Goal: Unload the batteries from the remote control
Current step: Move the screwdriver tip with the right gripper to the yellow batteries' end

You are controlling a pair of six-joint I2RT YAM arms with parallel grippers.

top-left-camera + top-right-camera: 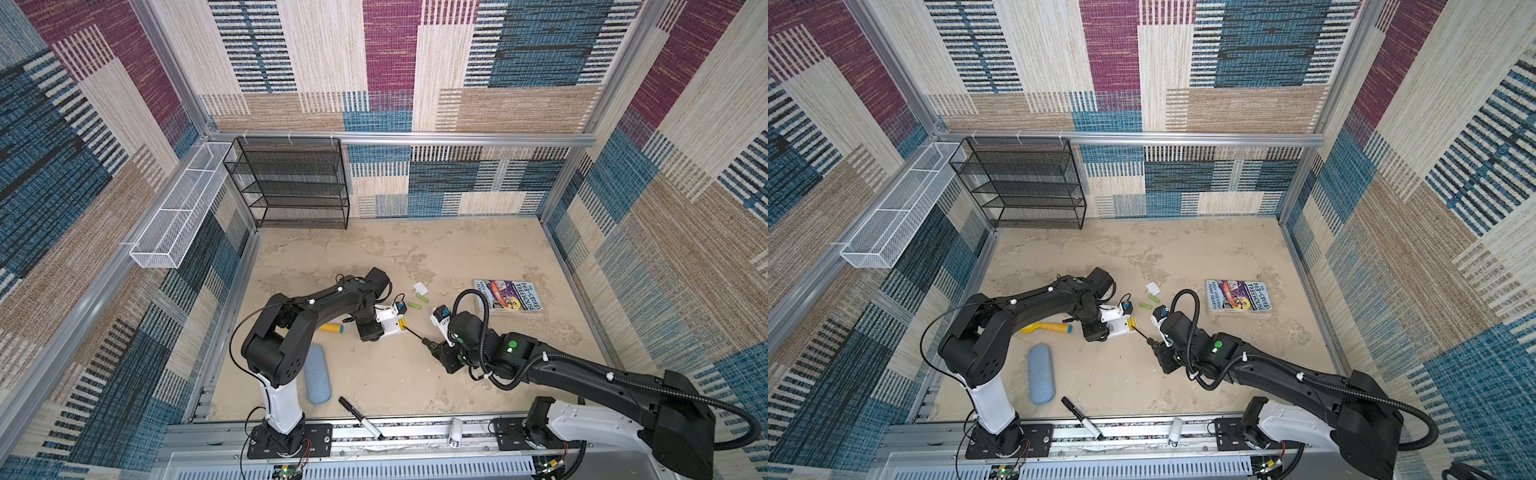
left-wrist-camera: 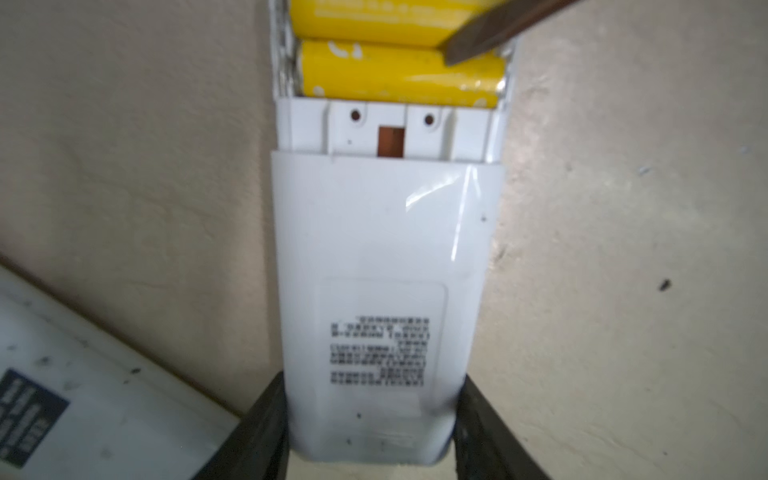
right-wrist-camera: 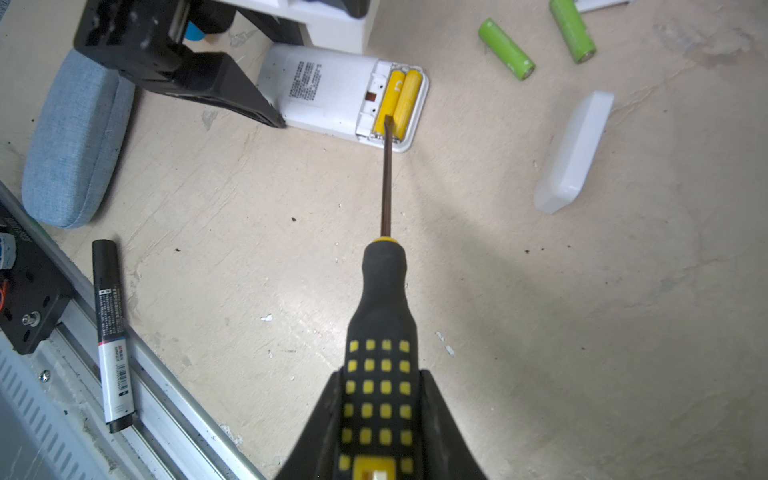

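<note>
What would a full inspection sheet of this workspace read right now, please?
Surface: beige tabletop, scuffed and speckled.
Job's things: white remote control, back open, two yellow batteries inside; two green batteries loose on the tabletop.
Clutter: glasses case, marker, book, yellow handle, translucent white block.
End effectors: left end effector shut on the remote control; right end effector shut on the screwdriver, tip at the yellow batteries.
Cables: black corrugated hose looping over the right arm; thin black cable by the left arm.
Surroundings: black mesh shelf, white mesh basket, patterned walls.
</note>
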